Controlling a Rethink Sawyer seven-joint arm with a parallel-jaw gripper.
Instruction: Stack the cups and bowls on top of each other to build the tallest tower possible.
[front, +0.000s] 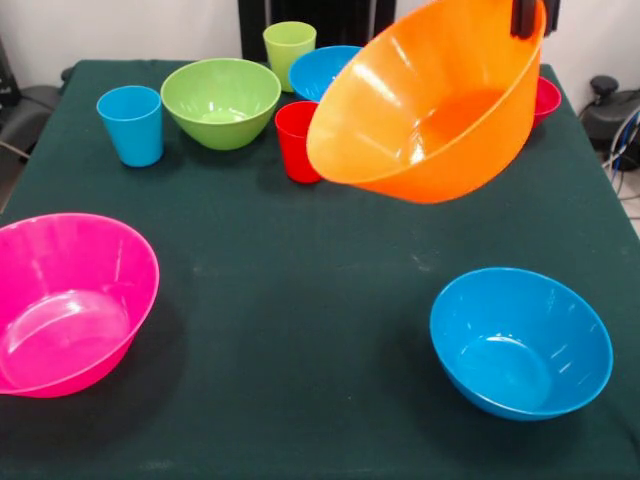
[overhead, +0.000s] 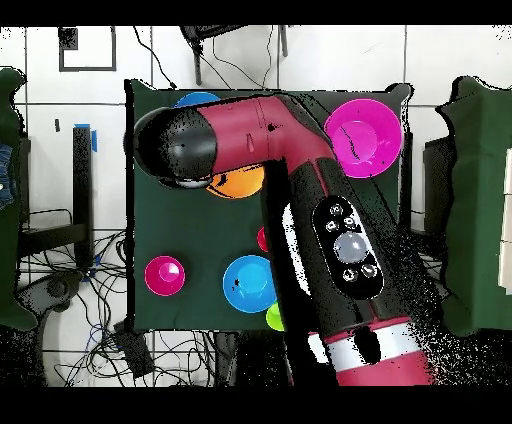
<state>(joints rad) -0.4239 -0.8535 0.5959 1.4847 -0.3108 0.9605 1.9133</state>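
**Desk:** What's the gripper doing?

**Me:** I only see its dark tip at the top edge of my front camera, pinched on the rim of the big orange bowl. That bowl hangs tilted in the air, clear of the cloth, its mouth turned toward the camera. From overhead the red and black arm covers nearly all of it; only an orange sliver shows under the elbow.

**Desk:** And around it?

**Me:** Just behind the orange bowl's lower edge stands the red cup, upright. A blue bowl sits behind that, partly hidden, with the lime green cup beside it. To the left come the green bowl and then the light blue cup, close together but apart. A small red bowl peeks out past the orange one's right side.

**Desk:** Nearer the camera?

**Me:** The pink bowl sits upright at the left edge of the green tablecloth, and a second blue bowl at the right, well apart. Every bowl on the table stands alone; nothing is nested.

**Desk:** Any labels or writing?

**Me:** None I can read. The arm has a cluster of round buttons, unmarked as far as I can tell.
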